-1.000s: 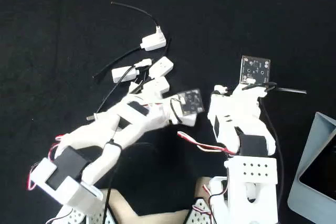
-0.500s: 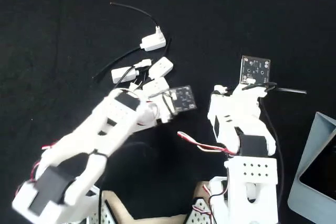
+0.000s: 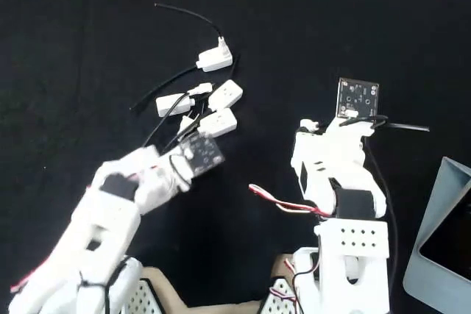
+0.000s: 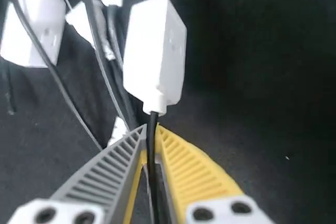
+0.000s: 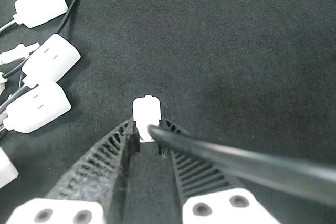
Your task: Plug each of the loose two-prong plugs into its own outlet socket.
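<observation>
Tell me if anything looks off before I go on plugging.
The left gripper is shut on the thin black cord just behind the white rectangular block, not on the block itself, so it may swivel. Beside it, the other white blocks' black cords cross in a tangle.

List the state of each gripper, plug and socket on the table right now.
Left gripper: shut on socket cable.
Right gripper: shut on small plug.
Nearer socket: empty, slots showing.
Farther socket: empty, slots showing.
Farthest plug: plugged into its socket.
Plug beside sockets: loose, unplugged.
</observation>
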`<action>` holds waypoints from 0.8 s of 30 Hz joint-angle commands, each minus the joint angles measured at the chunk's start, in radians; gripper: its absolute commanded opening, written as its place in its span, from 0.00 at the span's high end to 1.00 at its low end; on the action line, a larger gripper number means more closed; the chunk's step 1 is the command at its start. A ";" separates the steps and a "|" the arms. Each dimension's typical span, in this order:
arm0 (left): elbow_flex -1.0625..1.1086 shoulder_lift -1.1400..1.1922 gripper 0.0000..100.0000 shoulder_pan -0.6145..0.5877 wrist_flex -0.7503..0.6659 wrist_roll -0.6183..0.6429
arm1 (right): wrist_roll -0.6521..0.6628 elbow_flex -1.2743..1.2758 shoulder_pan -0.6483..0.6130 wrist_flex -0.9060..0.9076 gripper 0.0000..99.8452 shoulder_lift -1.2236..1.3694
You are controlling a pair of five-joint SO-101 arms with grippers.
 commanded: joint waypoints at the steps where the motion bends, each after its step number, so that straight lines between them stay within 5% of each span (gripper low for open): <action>1: 0.145 -0.238 0.90 -0.021 -0.041 -0.005 | -0.011 -0.010 0.005 -0.021 0.99 -0.016; 6: 0.237 -0.542 0.73 -0.116 -0.028 0.140 | -0.011 -0.008 0.005 -0.021 0.99 -0.016; 16: 0.415 -1.013 0.78 -0.162 0.020 0.236 | -0.011 -0.001 -0.077 -0.014 0.99 -0.016; 24: 0.483 -0.934 0.78 -0.153 -0.170 0.262 | -0.009 0.010 -0.084 -0.018 0.99 -0.012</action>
